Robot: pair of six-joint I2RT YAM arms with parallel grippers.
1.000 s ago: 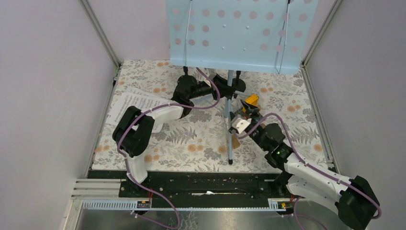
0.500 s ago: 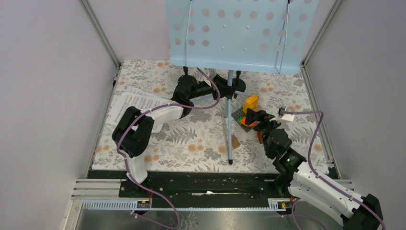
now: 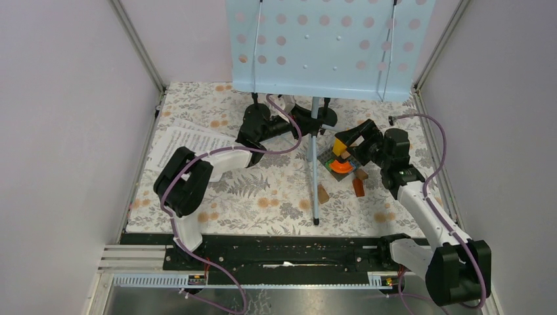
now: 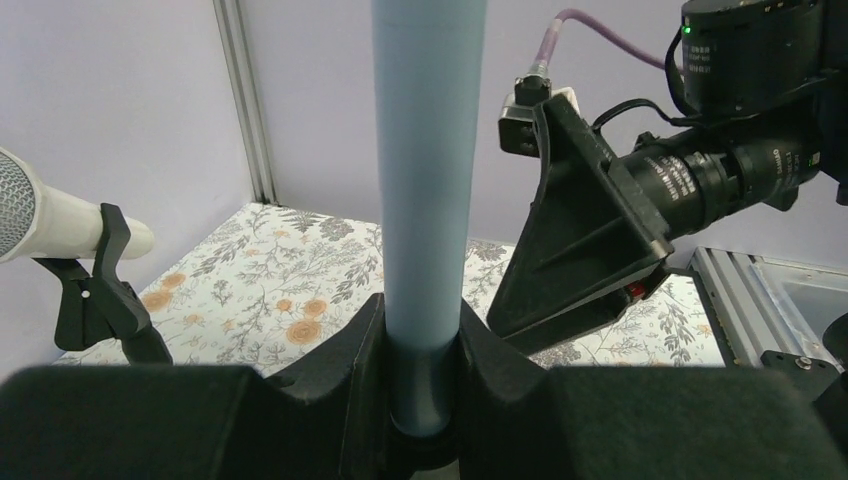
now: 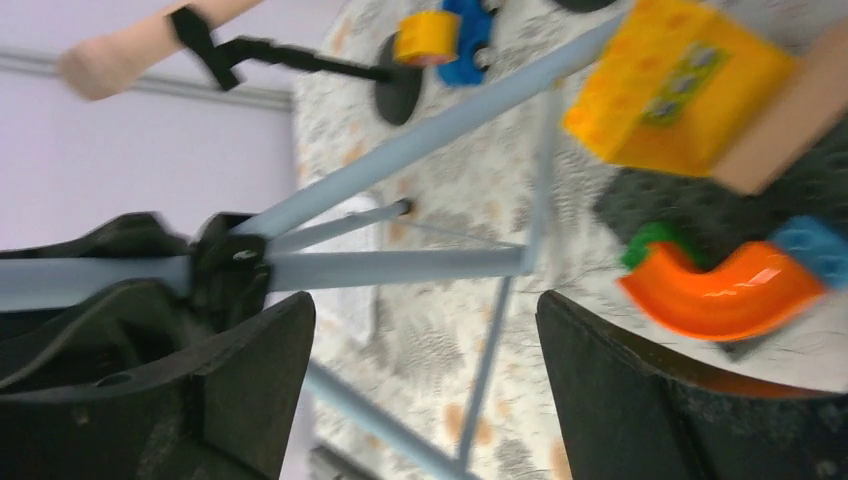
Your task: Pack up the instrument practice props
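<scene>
My left gripper (image 4: 424,385) is clamped on the light-blue rack pole (image 4: 428,180); my right gripper (image 5: 428,370), jaws apart, sits right of it.

music rack (image 3: 328,46): light-blue perforated panel, standing upright at the far side of the desk (image 3: 276,190) and rising high over it.
rack pole (image 4: 428,180): light-blue tube, standing vertical; the left hand (image 4: 425,345) is clamping it between both fingers.
tripod legs (image 5: 430,265): thin light-blue rods, spreading out over the floral surface.
sheet-music pages (image 3: 184,139): white printed sheets, lying flat at the left, one corner sitting under the left arm.
white microphone (image 4: 55,215): grey mesh head, resting tilted in a clip.
white microphone's holder (image 4: 95,300): black clip on a thin stem, standing left of the pole.
pink microphone (image 5: 120,50): blurred, sitting in its clip.
pink microphone's holder (image 5: 395,90): black, stem meeting a round base.
</scene>
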